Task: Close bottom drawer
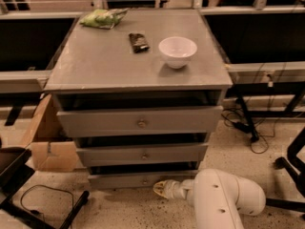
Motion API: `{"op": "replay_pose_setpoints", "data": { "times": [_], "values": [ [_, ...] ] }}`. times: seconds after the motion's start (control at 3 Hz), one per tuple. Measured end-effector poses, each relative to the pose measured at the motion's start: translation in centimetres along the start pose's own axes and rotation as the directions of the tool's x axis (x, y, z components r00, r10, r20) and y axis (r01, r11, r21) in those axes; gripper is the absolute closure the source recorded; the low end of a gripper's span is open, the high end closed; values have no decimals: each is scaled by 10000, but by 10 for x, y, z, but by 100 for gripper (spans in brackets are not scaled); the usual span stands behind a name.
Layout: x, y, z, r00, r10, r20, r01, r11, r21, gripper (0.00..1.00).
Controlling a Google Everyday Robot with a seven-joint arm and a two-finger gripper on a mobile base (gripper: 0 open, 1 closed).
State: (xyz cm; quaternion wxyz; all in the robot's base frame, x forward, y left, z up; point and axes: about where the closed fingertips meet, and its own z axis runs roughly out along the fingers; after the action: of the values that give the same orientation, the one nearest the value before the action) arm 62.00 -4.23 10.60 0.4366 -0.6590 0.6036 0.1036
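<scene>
The gripper sits low in the frame, right of centre, its cream tip against or just beside the front of the bottom drawer. I cannot tell whether they touch, but the gripper is shut. The bulky white arm behind it is cut off by the lower edge of the frame.

The bottom drawer is the lowest of three in the grey cabinet, at lower centre. Its small knob lies just left of the gripper. A dark gap shows above its front panel, and the inside is hidden in shadow. The middle drawer and the top drawer above it also show dark gaps.

On the cabinet top stand a white bowl, a dark packet and a green bag; any print on them is unreadable. A cardboard box at the left is partly hidden by the cabinet.
</scene>
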Motion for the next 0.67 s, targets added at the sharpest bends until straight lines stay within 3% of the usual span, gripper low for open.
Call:
{"op": "replay_pose_setpoints", "data": {
  "times": [0.33, 0.67],
  "values": [
    [-14, -36, 1, 9978, -661, -2, 661, 9977, 136, 100],
    [-14, -36, 1, 9978, -661, -1, 661, 9977, 135, 100]
  ]
}}
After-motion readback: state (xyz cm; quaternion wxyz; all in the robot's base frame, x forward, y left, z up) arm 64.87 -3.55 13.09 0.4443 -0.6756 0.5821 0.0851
